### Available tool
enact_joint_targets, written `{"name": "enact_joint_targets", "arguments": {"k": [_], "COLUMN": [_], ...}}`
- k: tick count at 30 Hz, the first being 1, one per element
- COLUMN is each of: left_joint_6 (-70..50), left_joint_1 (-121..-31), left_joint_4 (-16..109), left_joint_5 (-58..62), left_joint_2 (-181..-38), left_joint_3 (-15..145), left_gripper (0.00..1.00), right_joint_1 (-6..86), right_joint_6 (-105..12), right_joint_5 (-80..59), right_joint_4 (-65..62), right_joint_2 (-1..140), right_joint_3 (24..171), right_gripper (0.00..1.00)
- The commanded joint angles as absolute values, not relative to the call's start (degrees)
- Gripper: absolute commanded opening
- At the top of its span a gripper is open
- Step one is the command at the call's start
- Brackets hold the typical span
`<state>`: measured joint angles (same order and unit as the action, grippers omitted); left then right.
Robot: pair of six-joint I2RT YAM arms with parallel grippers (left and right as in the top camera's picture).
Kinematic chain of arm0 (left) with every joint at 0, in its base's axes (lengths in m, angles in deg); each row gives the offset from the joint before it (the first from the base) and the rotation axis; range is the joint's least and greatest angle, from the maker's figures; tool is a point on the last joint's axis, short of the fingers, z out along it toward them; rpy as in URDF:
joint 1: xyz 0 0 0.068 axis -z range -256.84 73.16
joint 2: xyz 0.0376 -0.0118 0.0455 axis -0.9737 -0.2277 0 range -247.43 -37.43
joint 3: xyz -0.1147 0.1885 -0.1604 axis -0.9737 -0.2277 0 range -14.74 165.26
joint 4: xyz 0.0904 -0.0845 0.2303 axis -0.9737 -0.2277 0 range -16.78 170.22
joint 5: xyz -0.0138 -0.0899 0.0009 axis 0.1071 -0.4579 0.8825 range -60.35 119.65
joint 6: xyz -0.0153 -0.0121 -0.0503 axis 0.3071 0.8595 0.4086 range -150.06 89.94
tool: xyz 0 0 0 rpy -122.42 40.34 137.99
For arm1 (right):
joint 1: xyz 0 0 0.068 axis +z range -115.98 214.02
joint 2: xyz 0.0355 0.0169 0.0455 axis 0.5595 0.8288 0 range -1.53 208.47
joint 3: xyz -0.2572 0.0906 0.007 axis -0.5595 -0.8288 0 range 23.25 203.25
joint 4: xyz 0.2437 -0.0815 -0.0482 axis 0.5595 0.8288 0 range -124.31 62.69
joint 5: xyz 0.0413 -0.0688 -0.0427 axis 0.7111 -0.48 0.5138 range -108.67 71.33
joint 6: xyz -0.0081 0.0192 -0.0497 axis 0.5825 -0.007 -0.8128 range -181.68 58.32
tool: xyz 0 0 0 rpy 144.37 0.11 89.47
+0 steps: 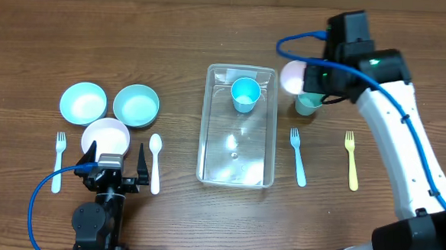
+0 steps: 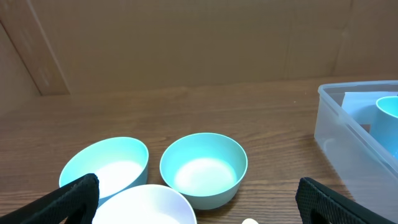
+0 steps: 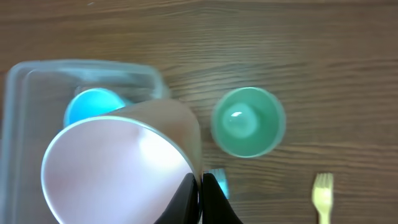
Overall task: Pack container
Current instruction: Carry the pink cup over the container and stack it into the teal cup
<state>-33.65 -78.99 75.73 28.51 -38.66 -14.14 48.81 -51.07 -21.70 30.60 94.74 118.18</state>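
Note:
The clear container (image 1: 204, 128) stands mid-table with a blue cup (image 1: 245, 94) upright at its far end. My right gripper (image 1: 308, 77) is shut on the rim of a white cup (image 1: 293, 77), held tilted above the table just right of the container's far right corner. In the right wrist view the fingers (image 3: 200, 186) pinch the white cup's wall (image 3: 118, 168), with the container (image 3: 25, 81) and blue cup (image 3: 93, 106) behind it. My left gripper (image 1: 110, 169) is open and empty near the front edge.
A green cup (image 1: 308, 104) stands by the right gripper. A blue fork (image 1: 298, 156) and yellow fork (image 1: 351, 158) lie right of the container. Left are two light-blue bowls (image 1: 83, 102) (image 1: 136, 105), a white bowl (image 1: 105, 138), light-blue fork (image 1: 59, 151) and white spoon (image 1: 155, 161).

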Motion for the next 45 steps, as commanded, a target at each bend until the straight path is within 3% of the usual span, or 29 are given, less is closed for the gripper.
{"name": "enact_joint_targets", "arguments": {"k": [1, 7, 16, 45], "left_joint_6": [-34.8, -34.8, -34.8, -34.8], "left_joint_1": [-79.5, -79.5, -79.5, -79.5], "left_joint_4": [75.9, 75.9, 75.9, 75.9], "left_joint_5": [27.7, 27.7, 27.7, 27.7], "left_joint_2": [-38.1, -38.1, -38.1, -38.1], "left_joint_3": [-14.5, -14.5, -14.5, -14.5], "left_gripper": [1.0, 1.0, 1.0, 1.0], "right_joint_1": [54.0, 58.0, 58.0, 58.0], "right_joint_6": [-51.2, -51.0, -49.5, -49.5], "right_joint_5": [-22.6, -22.6, -22.2, -19.9], "right_joint_4": [29.2, 25.4, 23.8, 20.2], "right_joint_2": [93.7, 94.0, 101.2, 105.0], "right_joint_3": [119.5, 119.0, 118.9, 118.8], "right_gripper": [0.04, 0.04, 0.04, 0.04]}}
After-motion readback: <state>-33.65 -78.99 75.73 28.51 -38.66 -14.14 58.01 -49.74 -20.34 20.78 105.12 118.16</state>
